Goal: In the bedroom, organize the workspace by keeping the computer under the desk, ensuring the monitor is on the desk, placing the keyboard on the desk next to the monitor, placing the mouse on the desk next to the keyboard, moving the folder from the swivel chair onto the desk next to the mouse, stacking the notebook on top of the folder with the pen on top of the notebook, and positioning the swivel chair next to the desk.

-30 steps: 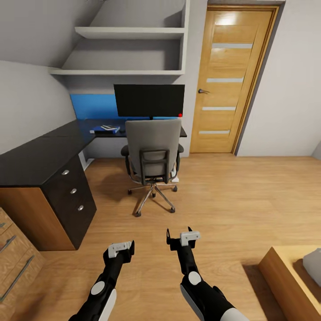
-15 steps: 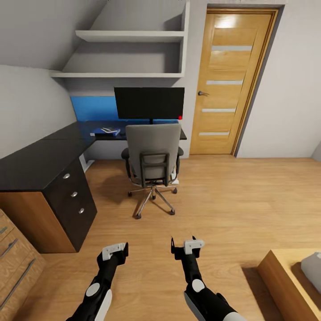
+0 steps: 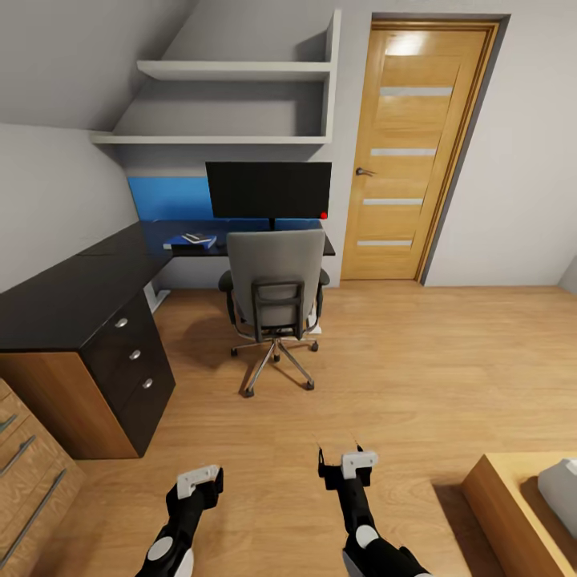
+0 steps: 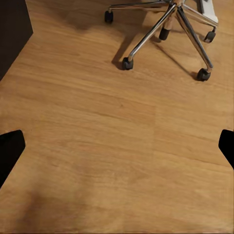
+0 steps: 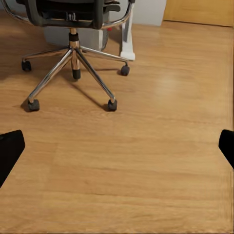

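Grey padded swivel chair (image 3: 275, 290) stood on castors before the desk (image 3: 72, 298) (judged free-rolling, light to push); firm backrest frame looked the best hold. Left gripper (image 4: 117, 151) and right gripper (image 5: 117, 146) both gaped wide over bare floor, empty.

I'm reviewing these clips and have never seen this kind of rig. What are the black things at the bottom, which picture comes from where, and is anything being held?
It is a simulated wheeled robot with two arms. The large picture comes from a camera on its head, looking forward and down. The black shapes at the bottom are its arms: the left tool and the right tool, both over bare wood floor. The two smaller pictures come from cameras near each tool, looking along its fingers; the dark tips sit wide apart at the picture edges, so both tools are open and hold nothing.

Ahead stands the swivel chair, pushed toward the desk. The monitor stands on the desk, and a blue folder lies there with something dark on top, too small to name. Each wrist picture shows the chair's chrome base.
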Tool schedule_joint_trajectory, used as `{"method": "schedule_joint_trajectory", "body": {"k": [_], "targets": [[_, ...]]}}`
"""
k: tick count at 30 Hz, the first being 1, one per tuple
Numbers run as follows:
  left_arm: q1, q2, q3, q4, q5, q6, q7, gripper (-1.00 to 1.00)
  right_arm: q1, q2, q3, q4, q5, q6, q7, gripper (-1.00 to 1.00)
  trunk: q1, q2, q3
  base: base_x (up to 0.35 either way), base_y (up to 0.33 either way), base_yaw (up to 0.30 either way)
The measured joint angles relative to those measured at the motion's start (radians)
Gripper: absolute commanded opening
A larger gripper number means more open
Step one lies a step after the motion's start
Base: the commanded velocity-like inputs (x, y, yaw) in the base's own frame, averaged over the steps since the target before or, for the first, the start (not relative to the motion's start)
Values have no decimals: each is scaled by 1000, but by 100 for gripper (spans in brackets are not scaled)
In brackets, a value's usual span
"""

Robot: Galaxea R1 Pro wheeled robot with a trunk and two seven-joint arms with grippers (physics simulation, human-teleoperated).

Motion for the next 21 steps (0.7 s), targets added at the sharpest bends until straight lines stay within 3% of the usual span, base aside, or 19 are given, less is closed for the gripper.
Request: {"method": "schedule_joint_trajectory", "body": {"k": [3, 7, 16, 21], "targets": [[0, 14, 17, 70, 1, -70, 0, 100, 0, 0, 0, 50, -1, -37, 0, 100, -12, 21, 9, 0, 0, 0], [0, 21, 27, 138, 2, -111, 0, 100, 0, -1, 1, 69, -1, -56, -1, 100, -27, 49, 22, 0, 0, 0], [0, 31, 34, 218, 3, -137, -1, 100, 0, 1, 0, 104, -3, -64, -1, 100, -61, 112, 50, 0, 0, 0], [0, 38, 34, 267, 3, -142, -1, 100, 0, 4, -1, 115, -31, -65, 0, 100, -81, 147, 66, 0, 0, 0]]}}
